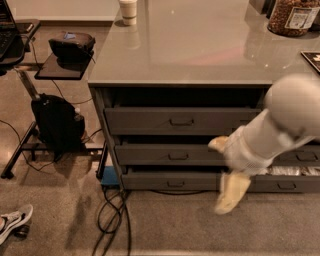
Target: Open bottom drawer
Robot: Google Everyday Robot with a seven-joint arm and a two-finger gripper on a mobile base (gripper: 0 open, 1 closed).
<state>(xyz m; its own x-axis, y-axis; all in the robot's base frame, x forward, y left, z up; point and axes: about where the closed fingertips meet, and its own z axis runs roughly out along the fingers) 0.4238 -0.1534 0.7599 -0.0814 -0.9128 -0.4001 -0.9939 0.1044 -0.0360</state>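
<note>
The bottom drawer (150, 180) lies lowest in its stack, beneath two taller drawers (150, 121). Its front is barely out, so the opening seems hardly begun. The gripper (225, 175) hangs to the right of the drawer's pull handle (176, 184), roughly level with it (open or closed, I cannot tell). This looks like the approach step. Next the gripper must travel left to the pull handle, take hold of it, then draw straight back.

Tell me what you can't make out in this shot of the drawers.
Camera view:
The tool, low before the bottom drawer, right of its handle: contact unclear.
That drawer's right end: behind the arm.
Its inside: shadowed under the middle drawer.
The jar and the cup: cut by top edge.
</note>
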